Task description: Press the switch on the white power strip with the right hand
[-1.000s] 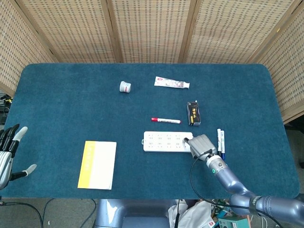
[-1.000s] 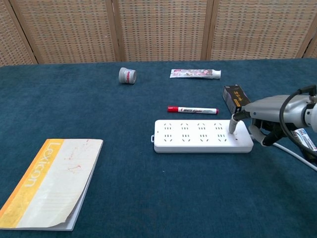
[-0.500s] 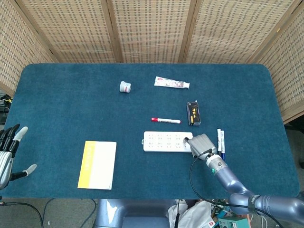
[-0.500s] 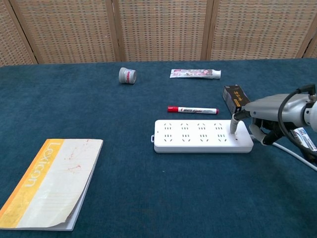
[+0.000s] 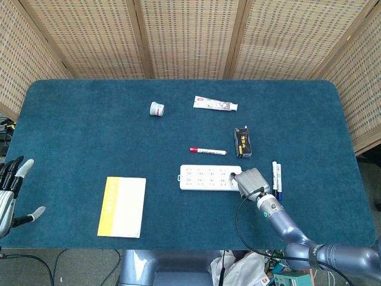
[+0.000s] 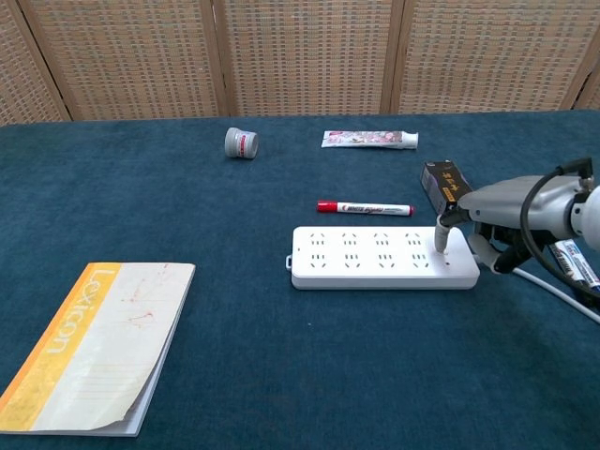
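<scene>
The white power strip [image 6: 375, 258] lies flat on the blue cloth, right of centre, and also shows from above [image 5: 205, 177]. My right hand [image 6: 502, 211] hovers over its right end, with one finger [image 6: 441, 242] pointing straight down onto the strip's top near that end, where the switch is hidden beneath it. Its other fingers are curled in and hold nothing. From above, the right hand [image 5: 250, 182] covers the strip's right end. My left hand [image 5: 9, 193] hovers at the table's far left edge, fingers spread and empty.
A red marker [image 6: 364, 207] and a black box [image 6: 444, 185] lie just behind the strip. Two pens [image 5: 276, 177] lie right of the right hand. A yellow-and-white notebook [image 6: 89, 345] sits front left. A small jar [image 6: 241, 142] and a tube [image 6: 369, 139] lie further back.
The right hand has edged very slightly left, its finger staying down on the strip's right end. The left hand has not moved.
</scene>
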